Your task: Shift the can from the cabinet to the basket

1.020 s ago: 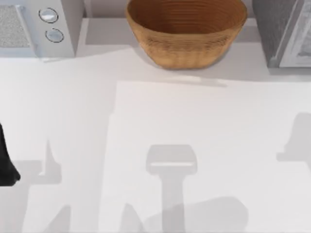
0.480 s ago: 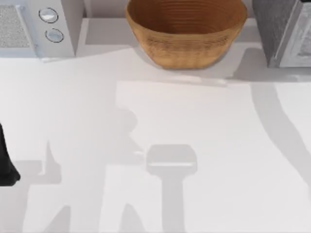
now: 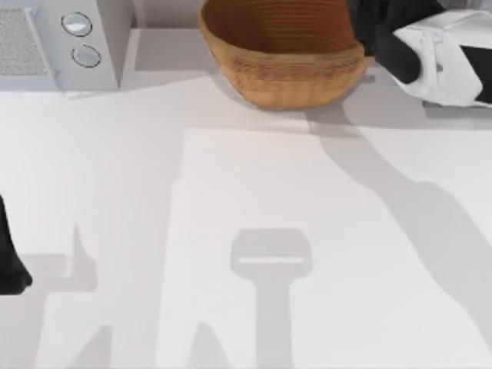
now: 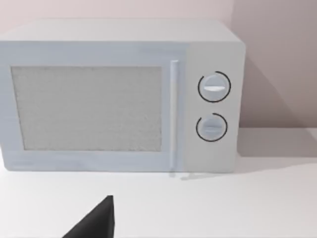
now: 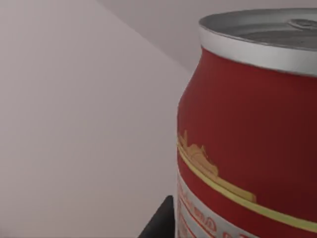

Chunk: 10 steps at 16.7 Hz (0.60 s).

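The can (image 5: pixel 247 148), red with a silver top and a gold band, stands upright and very close in the right wrist view, with a dark fingertip (image 5: pixel 161 220) at its foot. My right gripper (image 3: pixel 367 23) is shut on the can and hangs over the right rim of the tan wicker basket (image 3: pixel 292 73) at the back of the table. The right arm's white body covers the back right corner, hiding the cabinet. My left gripper (image 3: pixel 9 261) is parked at the table's left edge.
A white microwave with two round knobs (image 3: pixel 46 46) stands at the back left and faces the left wrist camera (image 4: pixel 119 99). The arms' shadows lie across the white table (image 3: pixel 246 200).
My right arm has come into the top view from the right and now reaches over the basket's right rim, covering the cabinet. Its shadow swung across the table. The left arm has not moved.
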Tool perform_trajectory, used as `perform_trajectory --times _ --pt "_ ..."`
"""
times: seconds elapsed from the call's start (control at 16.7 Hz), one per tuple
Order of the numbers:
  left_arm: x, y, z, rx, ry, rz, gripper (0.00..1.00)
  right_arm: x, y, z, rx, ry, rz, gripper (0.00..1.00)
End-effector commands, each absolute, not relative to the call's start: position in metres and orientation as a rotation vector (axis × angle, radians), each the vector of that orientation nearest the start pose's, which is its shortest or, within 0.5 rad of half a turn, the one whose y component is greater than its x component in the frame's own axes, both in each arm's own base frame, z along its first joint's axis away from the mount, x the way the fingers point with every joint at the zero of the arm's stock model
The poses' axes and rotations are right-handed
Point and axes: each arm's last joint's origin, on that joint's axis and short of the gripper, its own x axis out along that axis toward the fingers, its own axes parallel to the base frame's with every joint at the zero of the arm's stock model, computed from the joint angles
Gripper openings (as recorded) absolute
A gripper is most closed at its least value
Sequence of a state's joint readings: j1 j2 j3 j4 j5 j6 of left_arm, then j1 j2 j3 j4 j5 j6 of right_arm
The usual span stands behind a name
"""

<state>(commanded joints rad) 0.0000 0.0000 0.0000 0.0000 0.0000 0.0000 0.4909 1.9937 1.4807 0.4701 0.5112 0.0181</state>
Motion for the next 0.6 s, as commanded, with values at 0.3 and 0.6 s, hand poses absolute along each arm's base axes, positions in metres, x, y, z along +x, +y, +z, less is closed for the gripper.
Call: perform_trajectory --times 0.3,0.6 --pt "0.106 -0.001 0.160 0.000 0.000 0.000 1.00 0.447 0.260 0.234 0.002 0.006 0.002 0.00" --pt "0.106 -0.001 0.160 0.000 0.000 0.000 1.00 0.449 0.264 0.232 0.004 0.003 0.002 0.00"
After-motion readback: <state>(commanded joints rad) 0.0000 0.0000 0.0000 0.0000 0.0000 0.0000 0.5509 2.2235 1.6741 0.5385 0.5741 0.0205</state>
